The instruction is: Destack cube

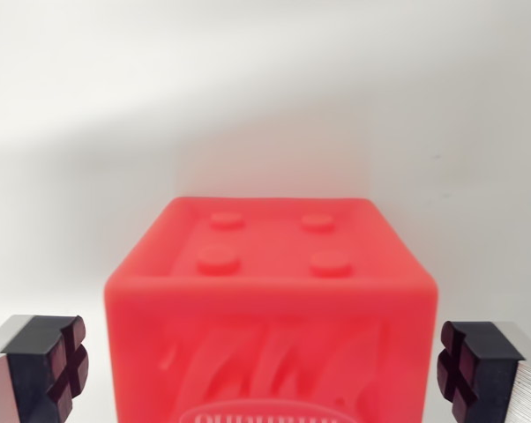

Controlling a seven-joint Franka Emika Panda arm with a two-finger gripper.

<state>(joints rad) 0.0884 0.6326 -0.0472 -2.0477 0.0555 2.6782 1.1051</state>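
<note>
Dark padded fingertips [54, 370] of open hand [265, 374] flanking red cube [270, 308], not touching. Risk: closing off-centre, twisting it. Lower cube unseen, possibly dragged up by studs.

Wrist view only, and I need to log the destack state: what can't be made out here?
- Anything under the red cube: the bottom edge cuts it off, so a stack is unconfirmed.
- The raised lettering on its front face: cropped and blurred.
- The fingers: only the tips show at the lower corners, apart from the cube; the gripper body is out of frame.
</note>
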